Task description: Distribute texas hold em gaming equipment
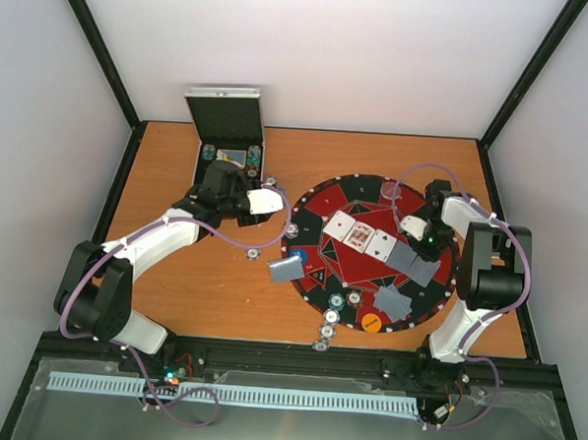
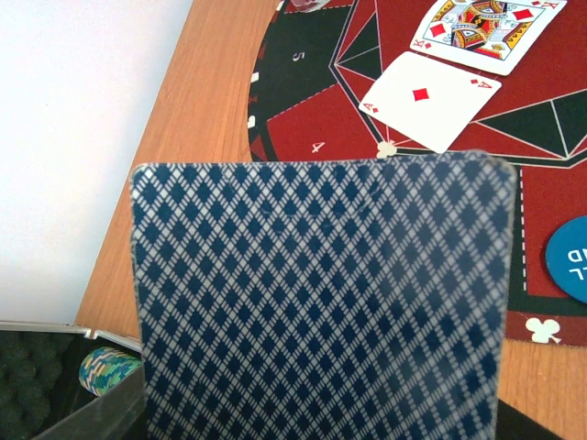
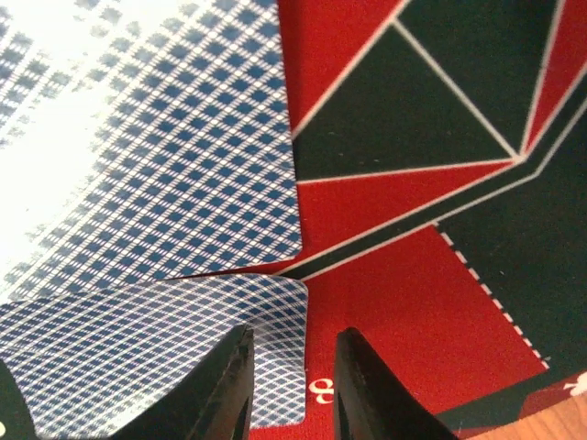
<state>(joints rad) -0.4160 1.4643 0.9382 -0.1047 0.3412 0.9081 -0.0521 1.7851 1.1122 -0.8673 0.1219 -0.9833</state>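
Open black case [image 1: 224, 147] at the far edge of the table [image 1: 172, 292], left of middle, lid up. Case chips [image 2: 105, 368] sit in its foam.

Left gripper [image 1: 266, 201] is just in front of the case, by the far-left rim of the round mat [image 1: 373, 209]. It is part open, with a blue-backed card [image 2: 321, 302] in front of it, upright and off the table. The card fills the wrist view and hides the fingers.

Two loose chips [image 1: 291, 230] lie on bare wood beside the mat's left rim. A face-down grey card [image 1: 286, 269] straddles that rim; single card or pile, cannot tell. Blue disc [image 1: 298, 257] is just beside it on the mat.

A card row runs across the mat's middle:
- three face-up cards [image 1: 360, 236], with the king and ace of diamonds readable in the left wrist view
- two face-down cards [image 1: 404, 255] to their right

Near-edge chips [image 1: 337, 303] trail from the mat's near rim onto the wood. Orange disc [image 1: 370, 323] sits on the near rim. Another face-down pair [image 1: 392, 302] lies near it.

Right gripper [image 3: 293, 332] is low over the right end of the row. Its fingers are slightly apart, with the corner of a face-down card [image 3: 275, 367] showing in the gap. That card lies on the mat, not pinched.
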